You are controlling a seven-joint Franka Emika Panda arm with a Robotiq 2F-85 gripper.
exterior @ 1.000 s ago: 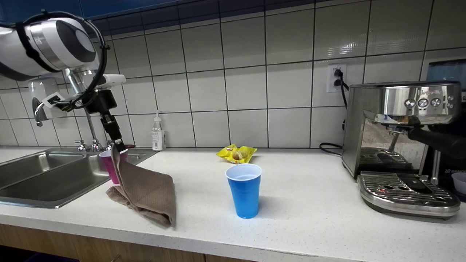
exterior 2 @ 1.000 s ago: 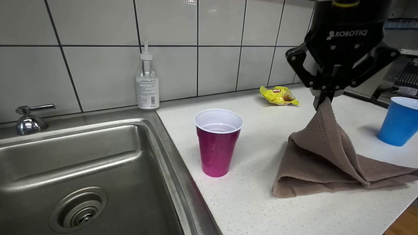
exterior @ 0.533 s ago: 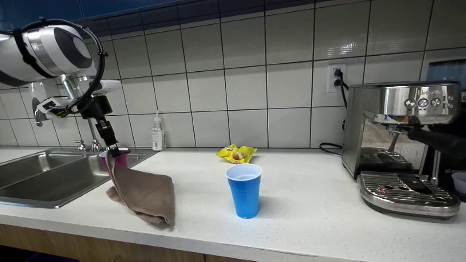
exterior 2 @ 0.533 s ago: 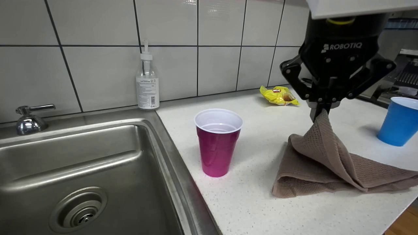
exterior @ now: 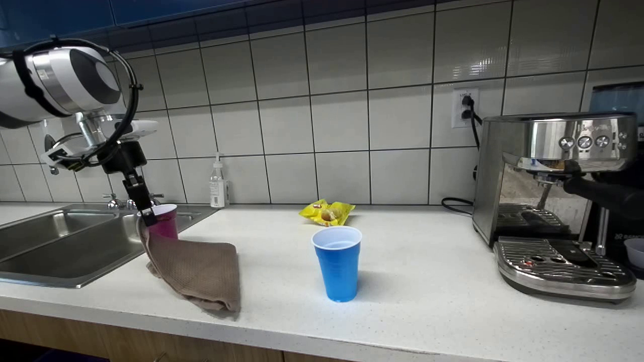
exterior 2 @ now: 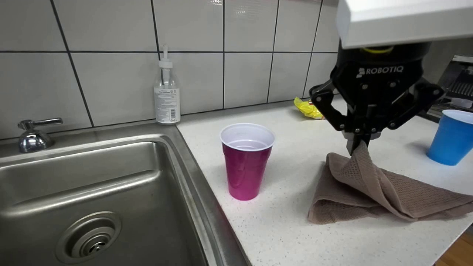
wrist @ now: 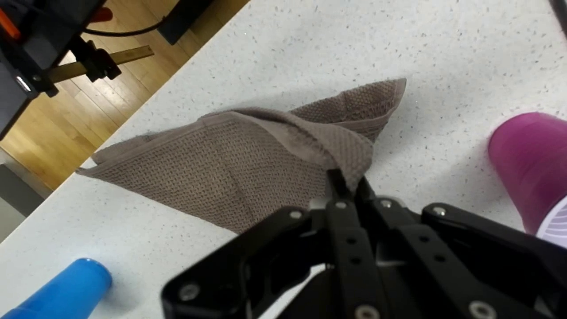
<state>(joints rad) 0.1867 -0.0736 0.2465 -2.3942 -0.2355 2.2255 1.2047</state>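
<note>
In an exterior view, the end effector [exterior: 149,218] and towel [exterior: 201,274] partly block the pink cup [exterior: 166,221]; the blue cup [exterior: 339,271] stands well apart. In an exterior view, the pink cup shows whole beside the sink [exterior 2: 212,218], the packet [exterior 2: 308,109] partly hidden. In the wrist view, the towel lies on the bench [wrist: 332,44], one fold pinched between nearly meeting fingers [wrist: 337,185].

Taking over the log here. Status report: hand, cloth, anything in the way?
Hand shut on brown cloth. Pinched part raised, lower folds on counter. Purple cup and blue cup nearby, upright, neither touching cloth.
</note>
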